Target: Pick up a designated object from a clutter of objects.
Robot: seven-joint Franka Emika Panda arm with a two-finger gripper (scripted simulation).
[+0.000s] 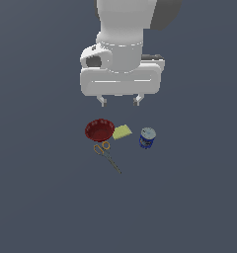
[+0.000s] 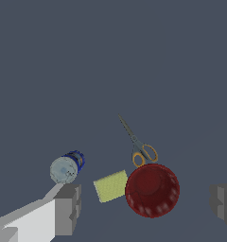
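Our claw [image 1: 120, 102] hangs high in the upper middle of the exterior view, spread wide with nothing in it. We think it waits up there so it can look down on everything before picking.

The scissors [image 1: 107, 155] lie flat just below the middle. Their orange loops nearly touch the red bowl [image 1: 99, 130], and the thin blades point away toward the lower right. We guess the blade end has more room for grabbing.

The bowl looks empty. The yellow sponge [image 1: 122, 132] sits just beside it, and the blue can [image 1: 147, 138] stands a little apart on the right.
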